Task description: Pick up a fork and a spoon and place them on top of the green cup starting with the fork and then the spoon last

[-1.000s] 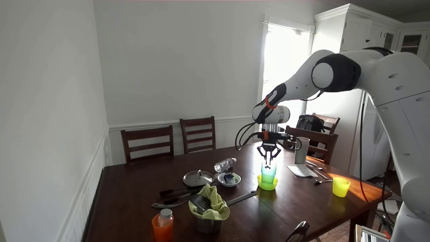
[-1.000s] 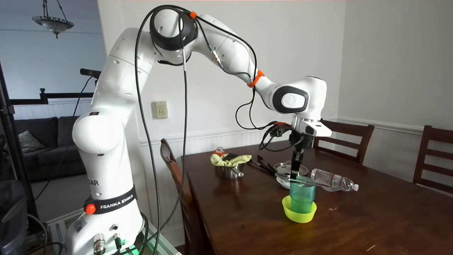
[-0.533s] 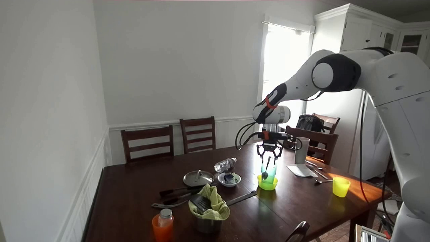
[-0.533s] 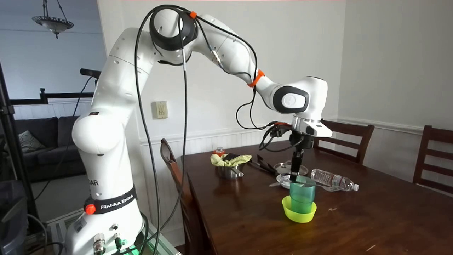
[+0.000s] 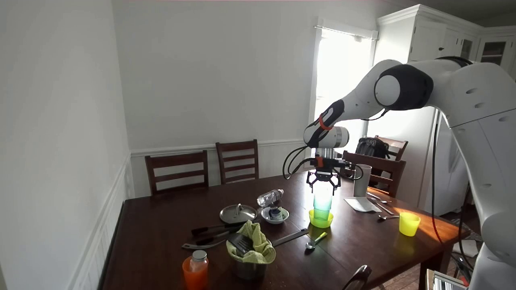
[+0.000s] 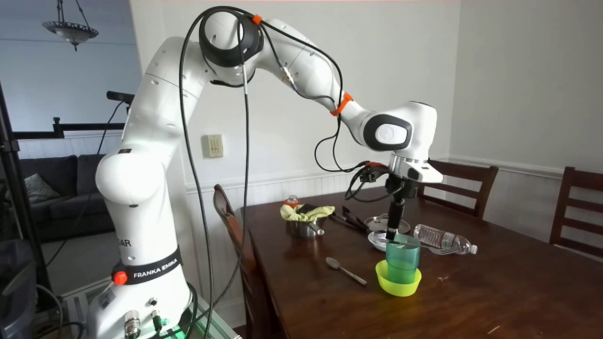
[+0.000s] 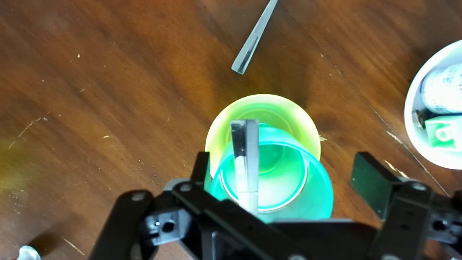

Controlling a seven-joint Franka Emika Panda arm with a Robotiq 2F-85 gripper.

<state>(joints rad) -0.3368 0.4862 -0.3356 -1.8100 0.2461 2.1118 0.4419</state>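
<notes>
A teal-green translucent tumbler, the green cup [image 6: 403,263], stands upright inside a lime-yellow bowl [image 6: 398,288]. Across its rim lies the fork, whose handle [image 7: 249,159] shows in the wrist view and whose tines [image 6: 443,250] stick out past the rim in an exterior view. On the bare table beside the bowl rests the spoon [image 6: 346,271], also seen as a spoon [image 5: 315,242] in front of the bowl; only its handle [image 7: 254,39] shows in the wrist view. Right above the cup my gripper [image 5: 322,191] stands open, fingers [image 7: 371,184] apart, holding nothing.
A yellow cup [image 5: 409,224] stands near the table's edge with loose cutlery nearby. A pot [image 5: 249,269] with a cloth, an orange cup [image 5: 195,278], a white bowl [image 5: 275,221], a lid [image 5: 238,213] and a water bottle [image 6: 440,238] occupy other spots.
My gripper has opened and let go of the spoon. The spoon has dropped past the cup's side onto the table. The arm has barely moved; the fork stays on the cup.
</notes>
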